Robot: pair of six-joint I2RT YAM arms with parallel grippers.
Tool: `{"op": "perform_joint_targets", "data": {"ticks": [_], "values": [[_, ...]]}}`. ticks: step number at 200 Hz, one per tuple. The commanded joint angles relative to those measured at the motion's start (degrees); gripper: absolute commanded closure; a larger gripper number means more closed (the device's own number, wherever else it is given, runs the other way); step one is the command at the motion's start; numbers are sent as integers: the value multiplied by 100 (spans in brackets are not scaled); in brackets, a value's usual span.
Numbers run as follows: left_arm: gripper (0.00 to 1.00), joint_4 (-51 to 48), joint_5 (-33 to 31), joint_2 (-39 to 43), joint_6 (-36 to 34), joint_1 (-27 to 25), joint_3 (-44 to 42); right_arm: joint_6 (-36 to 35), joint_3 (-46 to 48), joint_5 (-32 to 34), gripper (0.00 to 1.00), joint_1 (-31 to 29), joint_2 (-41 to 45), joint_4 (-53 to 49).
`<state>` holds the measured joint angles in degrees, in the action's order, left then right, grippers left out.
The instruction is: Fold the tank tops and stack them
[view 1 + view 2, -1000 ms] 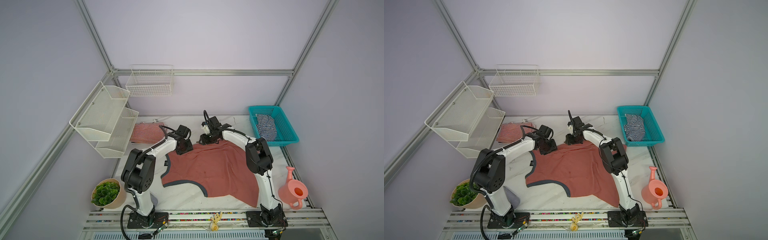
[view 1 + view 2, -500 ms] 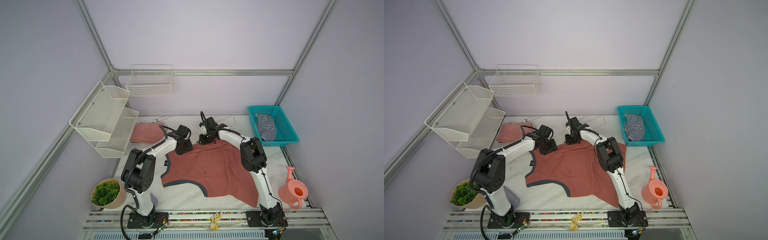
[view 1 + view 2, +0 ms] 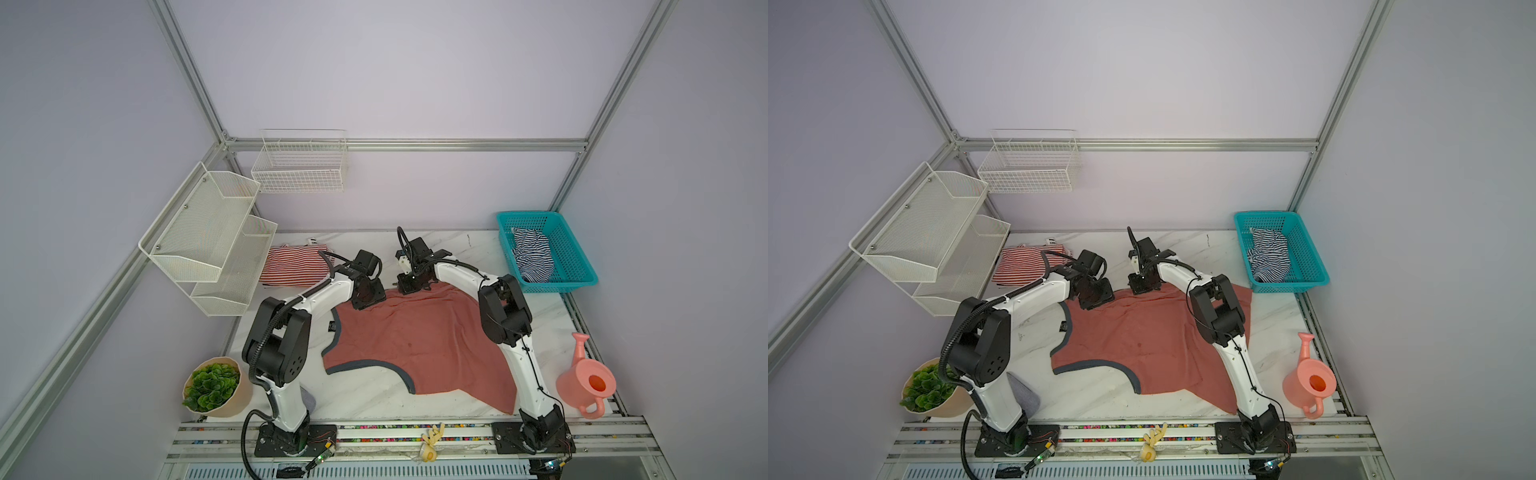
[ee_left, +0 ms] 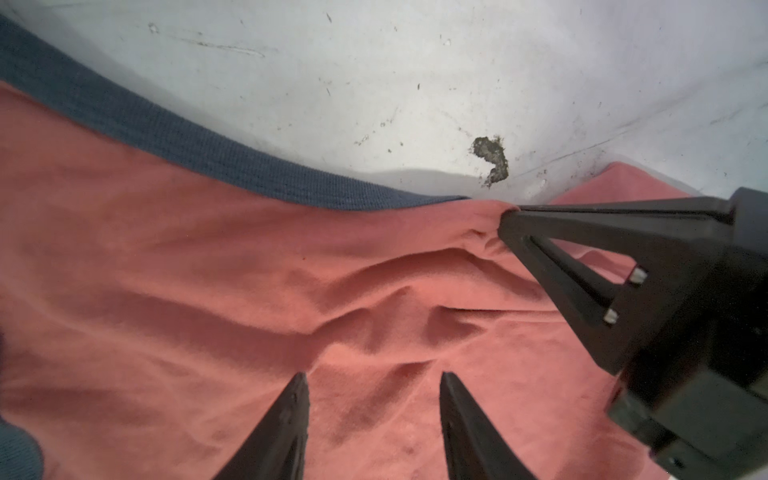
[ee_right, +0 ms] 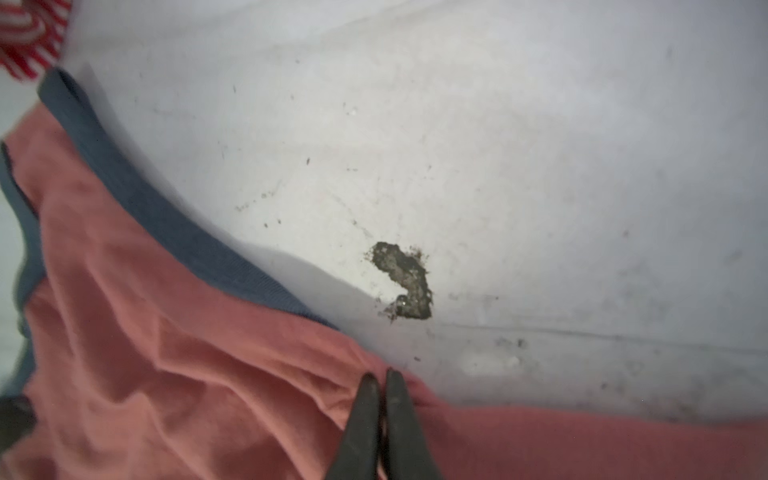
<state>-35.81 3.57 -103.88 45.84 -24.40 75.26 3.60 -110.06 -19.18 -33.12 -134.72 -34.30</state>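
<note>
The salmon top [image 3: 415,345] lies spread and rumpled over the middle of the desk [image 3: 365,401]. Its grey-trimmed edge points toward 7 o'clock and a loose corner trails to 5. At its 12 o'clock edge the right fingers [image 5: 383,388] are pinched tight on the salmon hem, near where the trim ends. The left fingers [image 3: 368,298] sit just beside them toward 11, about half open over the cloth with nothing between them.

To my eye the step in hand is getting a second grip on that far edge, so both arms can lift the top and lay it flat for folding. It would go best if the left fingers came down on the hem itself, well apart from the right pair. Both should then rise together and level, so the cloth drapes rather than twists.

The red-striped top [image 3: 293,266] lies at 10 o'clock. The navy-striped top [image 3: 532,257] is bunched in the basket [image 3: 582,270] at 2.

I can't tell how many layers the right fingers hold, or whether the left tips touch the fabric. The right arm covers the salmon top's 3 o'clock side. A small dark tag near the trim is too small to read, and the left arm partly hides the red-striped top.
</note>
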Motion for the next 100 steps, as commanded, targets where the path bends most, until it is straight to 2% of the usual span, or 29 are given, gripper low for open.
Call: {"op": "perform_joint_targets", "data": {"ticks": [1,42,100], "values": [[49,-48,-24,213,-110,-3,-37,-68,119,70,100,-72,89,-131],[49,-74,-74,276,-111,-5,-64,44,708,275,100,-123,870,318],[49,-93,-111,286,-95,-5,-82,220,2314,502,100,-422,2127,911]]}}
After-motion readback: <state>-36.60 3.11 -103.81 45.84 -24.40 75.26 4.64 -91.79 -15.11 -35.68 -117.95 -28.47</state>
